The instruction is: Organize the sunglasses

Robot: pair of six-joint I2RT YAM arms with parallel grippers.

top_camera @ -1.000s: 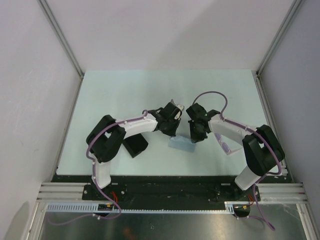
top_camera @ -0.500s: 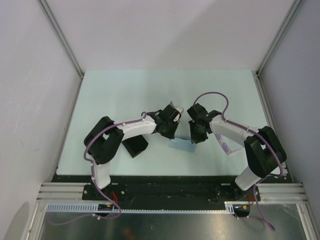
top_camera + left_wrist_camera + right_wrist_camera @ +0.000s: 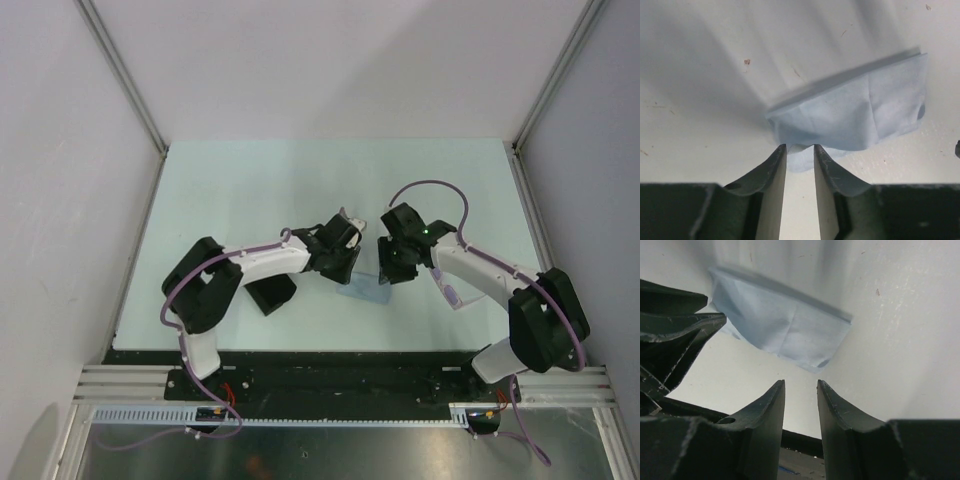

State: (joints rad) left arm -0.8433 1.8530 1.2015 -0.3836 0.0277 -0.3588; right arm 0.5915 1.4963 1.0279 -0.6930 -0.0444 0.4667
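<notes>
The sunglasses (image 3: pixel 449 292), pale-framed with purple lenses, lie on the table to the right, partly under my right forearm. A pale blue folded cloth (image 3: pixel 365 289) lies between the two grippers. My left gripper (image 3: pixel 800 147) is open, and a corner of the cloth (image 3: pixel 855 112) lies loose between its fingertips. My right gripper (image 3: pixel 801 384) is open and empty, just short of the cloth (image 3: pixel 785 325). From above, the left gripper (image 3: pixel 349 272) and right gripper (image 3: pixel 389 274) flank the cloth's far edge.
A black oblong case (image 3: pixel 270 292) lies on the table under my left forearm. The dark fingers (image 3: pixel 675 325) of the left gripper show at the left of the right wrist view. The table's front edge (image 3: pixel 330 350) runs well in front of the cloth.
Both grippers' jaws have widened from shut. The cloth has come free and now rests on the table. The right arm has risen slightly.
</notes>
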